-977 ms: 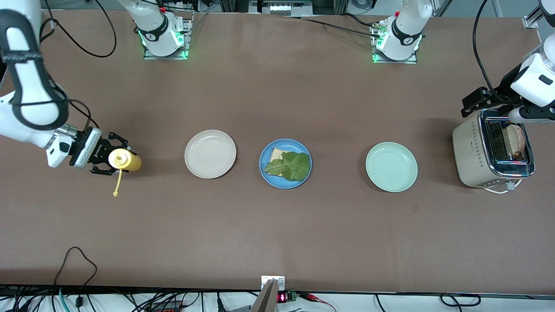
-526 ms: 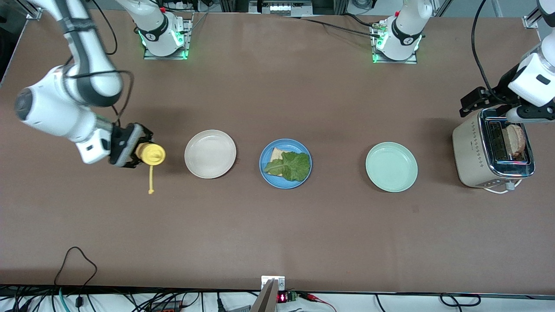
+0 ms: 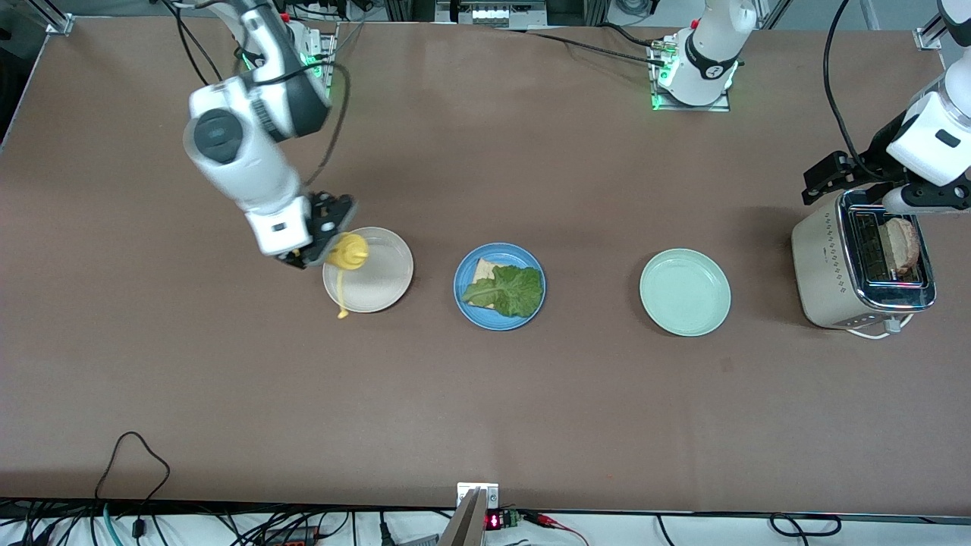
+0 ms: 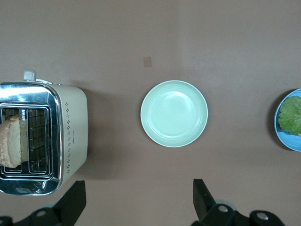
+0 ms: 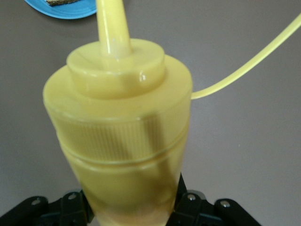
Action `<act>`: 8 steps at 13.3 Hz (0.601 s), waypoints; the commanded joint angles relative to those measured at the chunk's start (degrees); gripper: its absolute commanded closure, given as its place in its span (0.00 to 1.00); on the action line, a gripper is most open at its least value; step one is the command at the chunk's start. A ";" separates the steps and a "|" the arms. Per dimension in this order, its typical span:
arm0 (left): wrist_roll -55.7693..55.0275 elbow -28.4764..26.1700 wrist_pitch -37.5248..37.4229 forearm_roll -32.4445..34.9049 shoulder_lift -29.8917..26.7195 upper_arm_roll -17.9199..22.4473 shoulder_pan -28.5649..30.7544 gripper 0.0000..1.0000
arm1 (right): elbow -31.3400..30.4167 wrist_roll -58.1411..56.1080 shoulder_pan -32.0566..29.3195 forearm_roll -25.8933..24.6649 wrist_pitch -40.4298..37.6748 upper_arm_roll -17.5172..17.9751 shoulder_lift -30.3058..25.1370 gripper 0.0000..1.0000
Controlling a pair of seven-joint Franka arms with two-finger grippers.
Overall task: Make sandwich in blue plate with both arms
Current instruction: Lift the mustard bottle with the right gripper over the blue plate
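Observation:
The blue plate lies mid-table with one bread slice and a lettuce leaf on top of it. My right gripper is shut on a yellow squeeze bottle and holds it over the edge of the cream plate. The bottle's cap tether hangs down. In the right wrist view the bottle fills the frame, and the blue plate's rim shows past its nozzle. My left gripper hangs open over the table beside the toaster, its fingers wide apart with nothing between them.
A second bread slice stands in the toaster's slot. The pale mint plate lies bare between the toaster and the blue plate. A white cord runs under the toaster. Cables lie along the table edge nearest the front camera.
The right arm has swung the yellow bottle from the right arm's end of the table to over the cream plate. The left arm has hardly moved.

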 commanded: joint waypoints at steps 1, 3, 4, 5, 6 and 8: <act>0.27 0.21 -0.30 0.07 -0.63 0.41 -0.12 0.00 | 0.97 8.54 5.86 -4.91 0.04 -0.68 1.33 1.00; 0.36 0.21 -0.39 0.07 -0.72 0.14 -0.30 0.00 | 4.90 11.36 9.82 -7.71 -1.44 -0.68 5.27 1.00; 0.45 0.21 -0.56 0.15 -0.72 0.14 -0.21 0.00 | 7.89 13.64 11.84 -9.30 -3.54 -0.77 7.64 1.00; 0.53 0.21 -0.65 0.24 -0.72 0.14 -0.13 0.00 | 10.53 16.44 13.86 -10.97 -5.21 -0.86 10.10 1.00; 0.71 0.21 -0.91 0.24 -0.63 0.14 -0.04 0.00 | 13.08 19.34 15.71 -12.55 -6.36 -1.03 12.56 1.00; 0.80 0.30 -1.09 0.59 -0.63 0.05 -0.39 0.00 | 15.64 22.26 18.00 -14.32 -7.16 -1.38 15.82 1.00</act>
